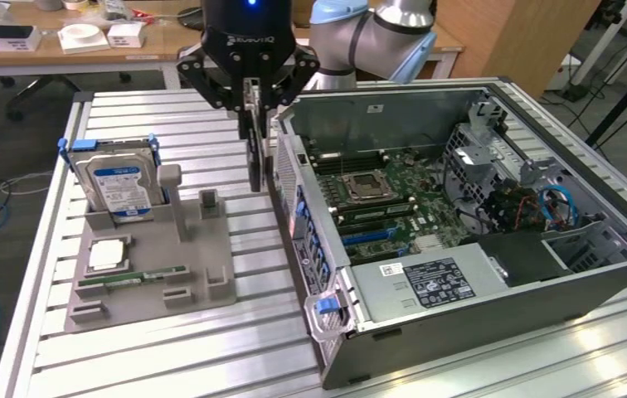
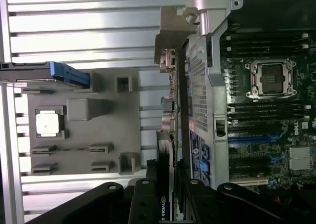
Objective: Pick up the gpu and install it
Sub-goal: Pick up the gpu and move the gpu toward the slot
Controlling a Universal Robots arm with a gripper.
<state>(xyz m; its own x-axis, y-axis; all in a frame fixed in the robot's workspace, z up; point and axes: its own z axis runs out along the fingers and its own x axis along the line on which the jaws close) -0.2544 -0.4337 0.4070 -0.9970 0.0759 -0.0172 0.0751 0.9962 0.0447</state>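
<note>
My gripper (image 1: pixel 250 101) is shut on the gpu (image 1: pixel 255 153), a thin dark card that hangs edge-on and upright below the fingers. It hovers over the table just outside the open computer case (image 1: pixel 579 274), beside the case's rear wall. In the wrist view the gpu (image 2: pixel 168 135) runs away from the gripper (image 2: pixel 167 187), its silvery end bracket (image 2: pixel 170 41) farthest out, lying along the case's perforated rear panel. The motherboard (image 1: pixel 402 195) with its empty processor socket and blue slots lies inside the case.
A grey parts holder (image 1: pixel 197 265) on the slatted table, at the exterior view's left, carries an upright hard drive (image 1: pixel 120 186), a processor (image 1: pixel 109 255) and a memory stick (image 1: pixel 131 278). A power supply (image 1: pixel 430 282) fills the case's near corner. A desk with boxes stands behind.
</note>
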